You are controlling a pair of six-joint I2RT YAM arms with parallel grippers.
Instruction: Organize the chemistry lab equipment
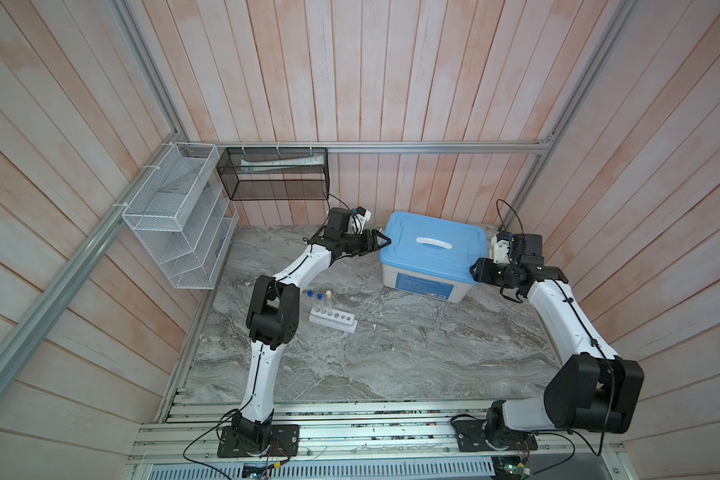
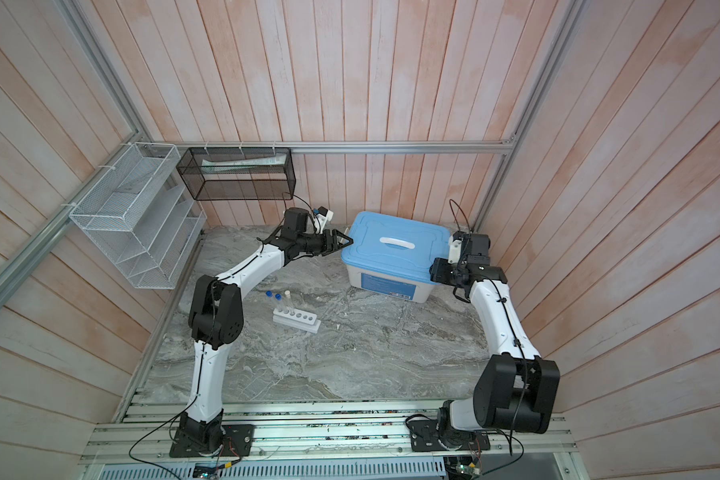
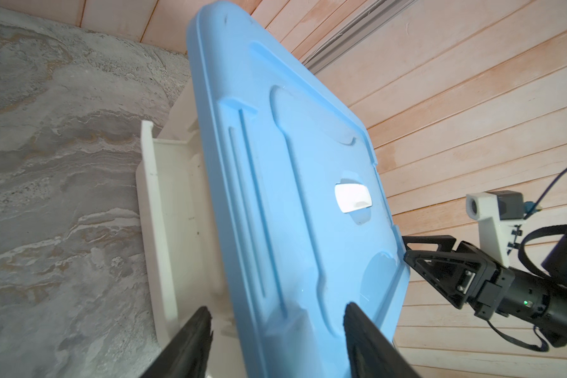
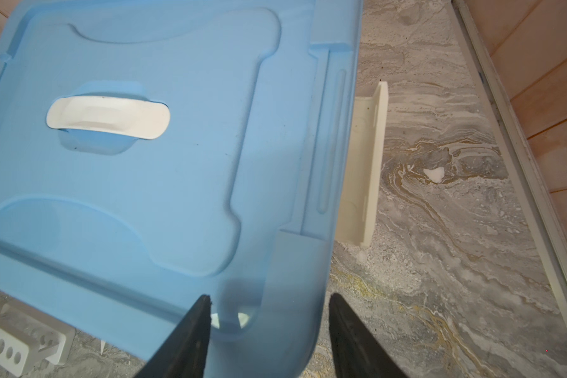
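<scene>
broadly, a grey marbled tabletop [image 1: 391, 353] fills the floor of a plank-walled cell. on the left wall hangs a tiered white wire basket [image 1: 175, 216]. beside it on the back wall is a black mesh basket [image 1: 273, 178] with a pale pack lying inside.

at the back of the table, right of centre in both top views, sits a white storage bin [image 1: 422, 284]. its blue lid [image 1: 404, 249] is on, with a white handle [image 1: 433, 243] across the lid's middle.

the left gripper [image 1: 385, 241] is at the lid's left edge. the left wrist view shows its jaws parted wide and astride that edge. one finger [image 3: 367, 340] is over the lid's top and the other is down beside the bin's wall, with a strip of white showing between it and the rim. a white side latch [image 3: 154, 212] juts out from the bin wall there.

the right gripper [image 4: 269, 299] is at the lid's near right corner, jaws likewise well apart. one finger is over the lid and the other just outside its edge, above the table. whether either finger presses the lid i cannot tell.

well apart from the bin, near the left arm's elbow, a white six-hole rack [image 1: 341, 324] stands on the table. two blue-capped test tubes [image 1: 320, 304] and a white-capped test tube [image 1: 329, 303] stand upright at its left end. the holes to their right show as dark rounds.
</scene>
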